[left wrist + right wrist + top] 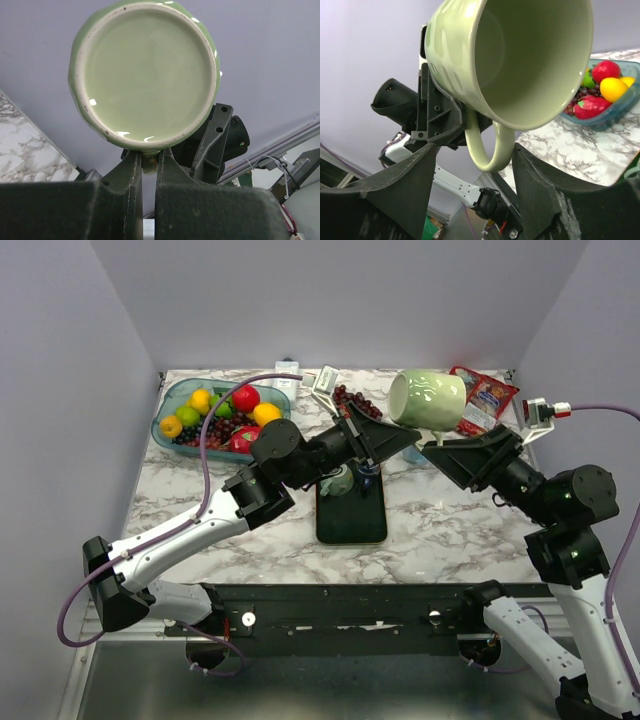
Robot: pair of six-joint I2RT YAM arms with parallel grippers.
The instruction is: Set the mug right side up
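The pale green mug [427,398] is held in the air on its side, above the back of the table. Its base faces the left wrist camera [145,75] and its open mouth faces the right wrist camera [520,60]. My left gripper [408,433] is shut on the mug's handle [146,162] just under the base. The handle [490,145] hangs down between the spread fingers of my right gripper [476,150], which is open and does not grip it. In the top view the right gripper [432,448] sits just below the mug, tip to tip with the left one.
A blue tray [172,398] of fruit stands at the back left and shows in the right wrist view [615,107]. A black slab [351,512] lies mid-table with a small green object [340,481] at its far end. Dark grapes [355,400] and a red snack packet [487,395] lie at the back.
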